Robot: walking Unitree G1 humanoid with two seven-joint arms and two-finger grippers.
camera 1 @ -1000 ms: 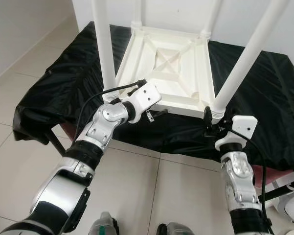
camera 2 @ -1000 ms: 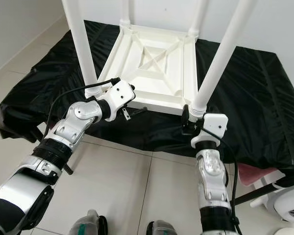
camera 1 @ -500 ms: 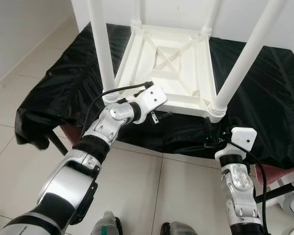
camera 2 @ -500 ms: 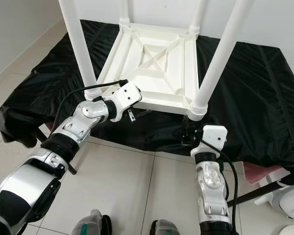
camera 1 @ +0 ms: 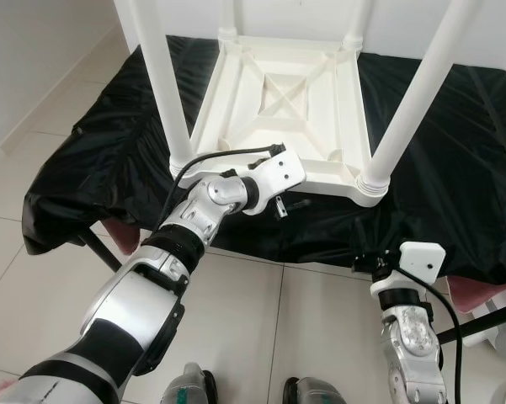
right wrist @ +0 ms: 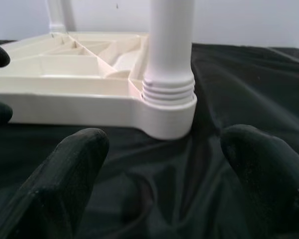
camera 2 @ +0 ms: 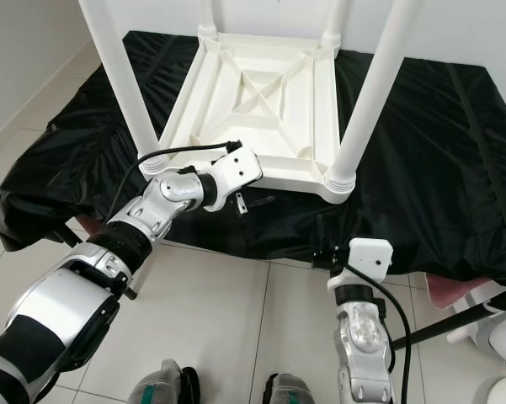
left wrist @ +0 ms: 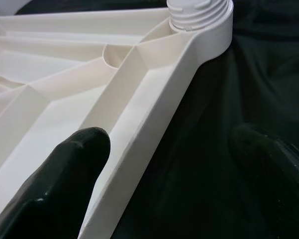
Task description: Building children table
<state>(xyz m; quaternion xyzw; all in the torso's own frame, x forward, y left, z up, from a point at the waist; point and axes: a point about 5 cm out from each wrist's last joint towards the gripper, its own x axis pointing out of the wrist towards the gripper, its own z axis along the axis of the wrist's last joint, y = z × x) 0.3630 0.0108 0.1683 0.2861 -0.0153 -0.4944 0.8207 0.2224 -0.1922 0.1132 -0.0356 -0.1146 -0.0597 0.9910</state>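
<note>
the left gripper (camera 1: 288, 204) is held spread at the near rim of the upturned white children's table (camera 1: 278, 109), one finger (left wrist: 54, 184) over the ribbed underside and the other out over the black cloth (camera 1: 93, 160). the right gripper (right wrist: 159, 164) is held open, apart from the near right leg (right wrist: 170, 45), which is seen screwed upright into its corner socket. the table is laid top-down on the cloth.

The four white legs (camera 1: 160, 80) of the upturned table (camera 1: 282, 109) run out past the far edge of the head views, so their ends cannot be seen. The black cloth (camera 1: 455, 160) hides whatever it is spread over. At the right edge, some white objects (camera 2: 501, 324) on the floor are cut off and too partial to identify.
</note>
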